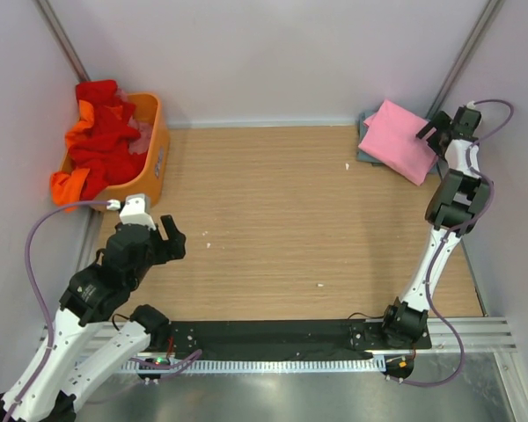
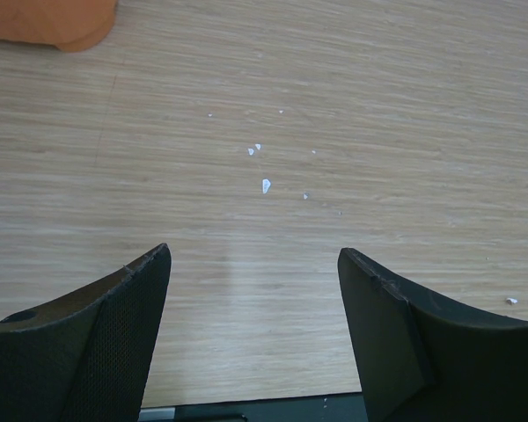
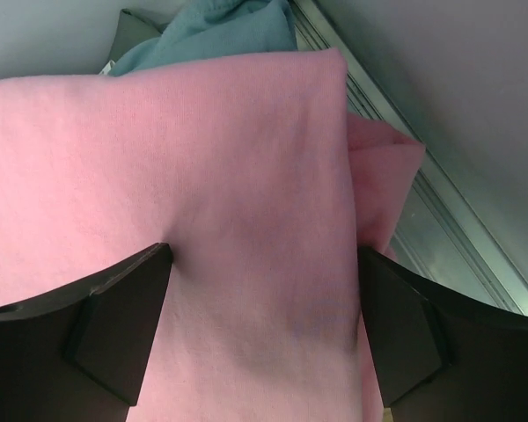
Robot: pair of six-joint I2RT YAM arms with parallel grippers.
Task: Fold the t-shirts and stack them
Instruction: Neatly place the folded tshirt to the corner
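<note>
A folded light pink t-shirt (image 1: 396,141) lies on a folded grey-blue t-shirt (image 1: 364,156) at the table's far right corner. My right gripper (image 1: 431,132) is open right over the pink shirt's right edge. In the right wrist view (image 3: 264,264) its fingers straddle the pink cloth (image 3: 246,158), with the grey-blue shirt (image 3: 220,31) showing beyond it. Red t-shirts (image 1: 106,132) and an orange one (image 1: 70,185) are piled in the basket at the far left. My left gripper (image 1: 172,237) is open and empty above bare table (image 2: 255,264).
The orange plastic basket (image 1: 156,149) stands at the far left corner; its corner shows in the left wrist view (image 2: 53,22). Small white specks (image 2: 264,185) lie on the wooden table (image 1: 282,220). Grey walls close in the sides and back.
</note>
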